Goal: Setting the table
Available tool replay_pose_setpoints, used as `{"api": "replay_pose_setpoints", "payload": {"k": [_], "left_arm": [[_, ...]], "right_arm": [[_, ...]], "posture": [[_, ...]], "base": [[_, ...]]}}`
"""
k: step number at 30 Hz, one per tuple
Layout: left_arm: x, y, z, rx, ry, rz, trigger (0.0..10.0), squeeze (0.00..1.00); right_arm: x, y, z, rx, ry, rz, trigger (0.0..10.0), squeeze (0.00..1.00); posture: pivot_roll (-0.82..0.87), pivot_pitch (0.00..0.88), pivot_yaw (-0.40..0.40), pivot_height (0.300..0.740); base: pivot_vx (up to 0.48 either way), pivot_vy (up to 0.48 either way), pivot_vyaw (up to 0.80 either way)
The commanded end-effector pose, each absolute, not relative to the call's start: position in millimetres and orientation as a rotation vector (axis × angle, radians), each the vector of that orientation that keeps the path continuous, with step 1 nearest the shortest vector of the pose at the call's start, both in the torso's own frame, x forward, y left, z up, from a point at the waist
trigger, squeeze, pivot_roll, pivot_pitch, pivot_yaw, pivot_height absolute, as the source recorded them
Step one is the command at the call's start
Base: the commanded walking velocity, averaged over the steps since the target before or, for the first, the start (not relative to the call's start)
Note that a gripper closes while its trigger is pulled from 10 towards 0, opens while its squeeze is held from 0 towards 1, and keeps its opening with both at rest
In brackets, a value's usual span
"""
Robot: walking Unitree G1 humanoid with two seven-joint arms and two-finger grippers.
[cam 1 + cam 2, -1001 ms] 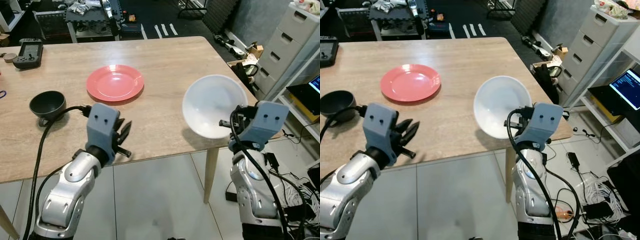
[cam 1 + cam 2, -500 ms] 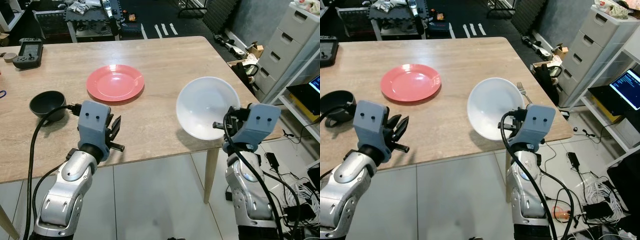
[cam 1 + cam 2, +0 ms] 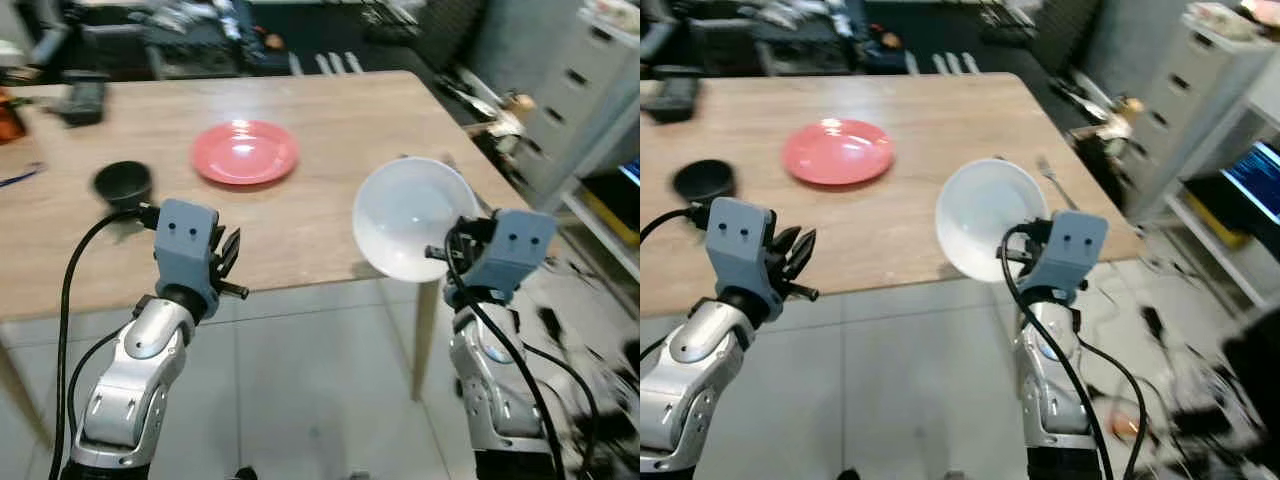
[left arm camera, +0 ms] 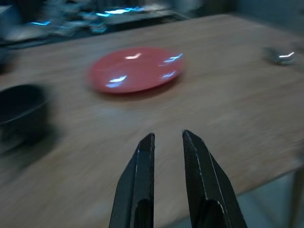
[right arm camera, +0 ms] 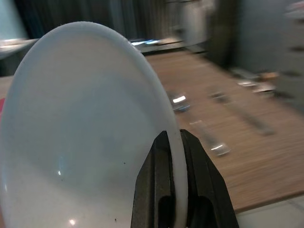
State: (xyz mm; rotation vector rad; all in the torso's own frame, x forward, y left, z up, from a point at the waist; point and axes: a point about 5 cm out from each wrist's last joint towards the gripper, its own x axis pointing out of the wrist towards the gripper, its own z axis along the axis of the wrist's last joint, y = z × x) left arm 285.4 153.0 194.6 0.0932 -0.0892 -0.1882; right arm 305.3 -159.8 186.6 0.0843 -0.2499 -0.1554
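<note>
The right gripper [image 5: 173, 142] has its fingers clamped on the rim of the white bowl [image 3: 410, 215], held tilted over the near edge of the table [image 3: 330, 110]. The left gripper [image 4: 168, 147] hovers with its fingers slightly apart, holding nothing, short of the red plate [image 3: 245, 152] and black bowl [image 3: 122, 182]. Such a thin pinch could let the tilted bowl slip, or clip the table edge.

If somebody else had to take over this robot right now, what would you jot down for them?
Right gripper: shut on the rim of the white bowl, held tilted above the table's near right edge.
Left gripper: holds nothing, fingers slightly apart, hovering at the table's near edge.
On the table: red plate, black bowl, cutlery near the right edge.
Done: white bowl picked up.
Left: set it down, probably at the plate, then lay the cutlery.
</note>
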Motion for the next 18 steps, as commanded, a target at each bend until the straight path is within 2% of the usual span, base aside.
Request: {"api": "replay_pose_setpoints", "payload": {"k": [1,15,18], "left_arm": [[285.9,152.5,189.7,0.094,-0.069,-0.189,10.0,0.0],[288.4,152.3,190.7,0.095,-0.075,-0.193,10.0,0.0],[289.0,152.5,190.7,0.092,-0.077,-0.192,10.0,0.0]], "right_arm": [[304.8,-161.4,182.9,0.081,-0.242,-0.16,10.0,0.0],[305.5,-162.0,181.7,0.08,-0.242,-0.163,10.0,0.0],[305.9,-161.9,181.3,0.08,-0.242,-0.163,10.0,0.0]], "posture": [[0.02,0.057,0.027,0.74],[0.02,0.045,0.03,0.74],[0.02,0.044,0.031,0.74]], "base": [[-0.326,0.0,0.0],[-0.308,0.0,0.0],[0.0,0.0,0.0]]}}
